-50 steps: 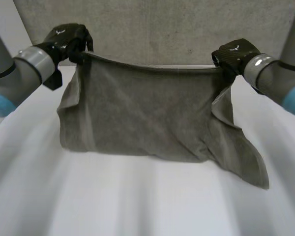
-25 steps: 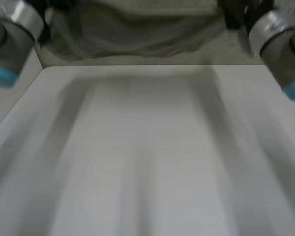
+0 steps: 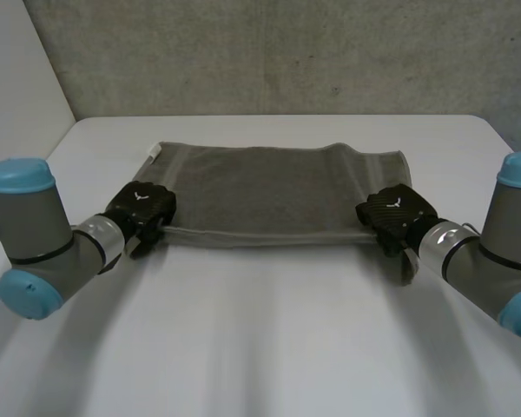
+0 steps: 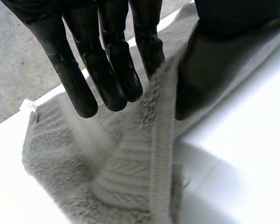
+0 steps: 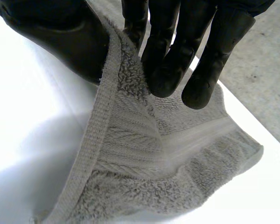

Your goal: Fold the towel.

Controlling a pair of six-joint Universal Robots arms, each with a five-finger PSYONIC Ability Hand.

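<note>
Left hand (image 3: 143,208) and right hand (image 3: 398,213) clamped on the near corners of the towel (image 3: 269,187).
Each pinches the hem between fingers and thumb, probably to keep that edge taut for the fold; the towel lies flat on the white surface (image 3: 269,339), long axis running hand to hand, far edge toward the wall.

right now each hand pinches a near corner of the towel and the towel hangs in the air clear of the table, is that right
Not quite. The towel is not hanging in the air: the head view shows it lying spread on the white table. The rest holds: the left hand and the right hand each pinch a near corner of it.
</note>
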